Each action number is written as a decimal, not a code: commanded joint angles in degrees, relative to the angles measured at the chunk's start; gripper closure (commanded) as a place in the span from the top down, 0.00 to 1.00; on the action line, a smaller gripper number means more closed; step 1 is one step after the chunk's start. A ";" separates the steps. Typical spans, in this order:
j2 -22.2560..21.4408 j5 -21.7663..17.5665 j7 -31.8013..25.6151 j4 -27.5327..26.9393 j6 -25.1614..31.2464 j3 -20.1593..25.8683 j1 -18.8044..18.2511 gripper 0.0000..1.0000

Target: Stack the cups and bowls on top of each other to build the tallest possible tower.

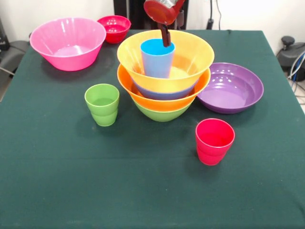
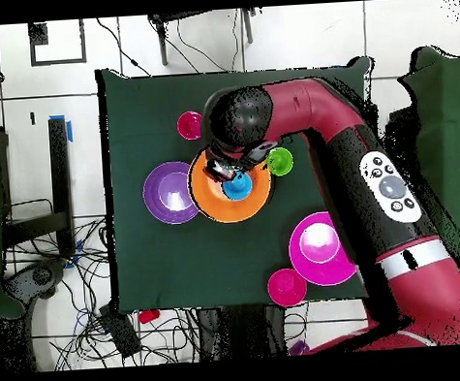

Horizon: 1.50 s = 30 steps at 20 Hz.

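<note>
Robot pincer (image 1: pixel 166 38) hangs over the tower (image 1: pixel 164 93) mid-desk — whether it is open cannot be told. Light blue cup (image 1: pixel 157 57) stands upright inside the top yellow bowl (image 1: pixel 190 59); green cup (image 1: pixel 102 104) and red cup (image 1: pixel 214 141) stand apart.

Glossy smooth plastic bowls (image 1: pixel 164 57) and cups (image 1: pixel 102 104) on a matt dark-green cloth-covered table (image 1: pixel 143 191).

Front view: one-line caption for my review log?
Gripper at the light blue cup standing in the tower; green cup and red cup unstacked.
</note>
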 commanded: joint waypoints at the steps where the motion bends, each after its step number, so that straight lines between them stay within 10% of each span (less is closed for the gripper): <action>1: 4.95 -5.24 -17.03 -9.02 4.92 0.51 2.20 1.00; 21: 16.60 -18.44 -42.94 -43.98 23.05 1.48 6.08 1.00; 30: 22.05 -20.49 -49.21 -52.41 22.24 3.15 7.71 1.00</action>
